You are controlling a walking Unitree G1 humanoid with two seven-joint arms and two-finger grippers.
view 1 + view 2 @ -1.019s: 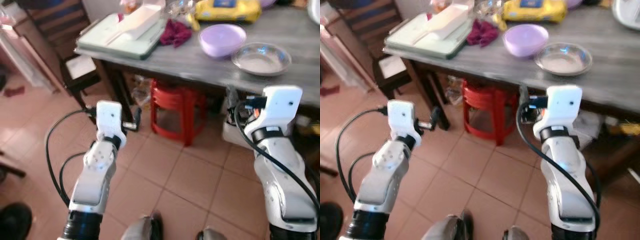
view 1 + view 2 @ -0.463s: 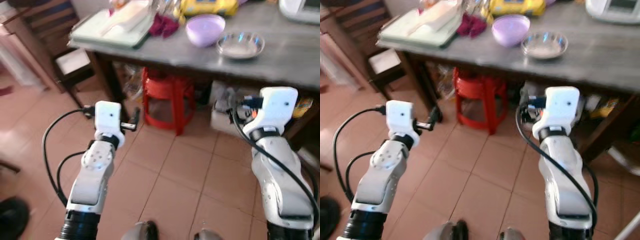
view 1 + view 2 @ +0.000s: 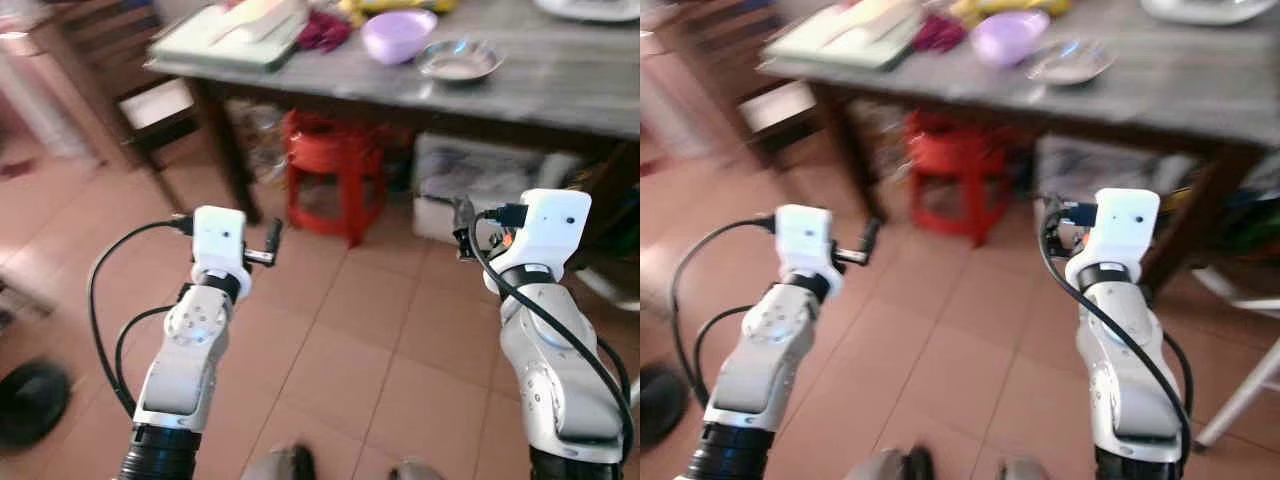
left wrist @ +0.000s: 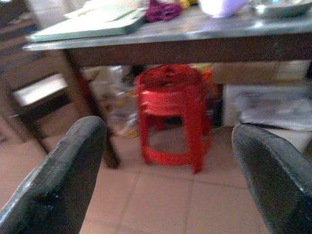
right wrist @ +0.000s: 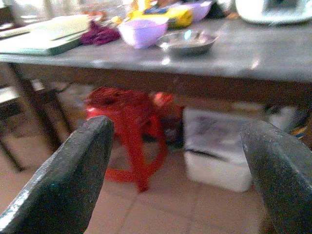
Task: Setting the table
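Note:
A grey table (image 3: 560,95) stands ahead of me with a purple bowl (image 3: 398,35) and a metal bowl (image 3: 458,62) side by side on it. A pale green tray (image 3: 225,45) lies at its left end, next to a crumpled maroon cloth (image 3: 325,30). My left gripper (image 4: 168,180) is open and empty, held over the floor short of the table. My right gripper (image 5: 178,180) is also open and empty, at about the same height. Both point toward the table.
A red plastic stool (image 3: 335,170) and a white box (image 3: 480,175) sit under the table. A dark wooden chair (image 3: 150,100) stands at the table's left end. A white appliance (image 3: 1210,8) is at the table's far right. Tiled floor (image 3: 380,340) lies between me and the table.
The whole view has drawn back from the table, which now sits farther off and higher in the picture. Both arms keep the same raised pose, fingers open.

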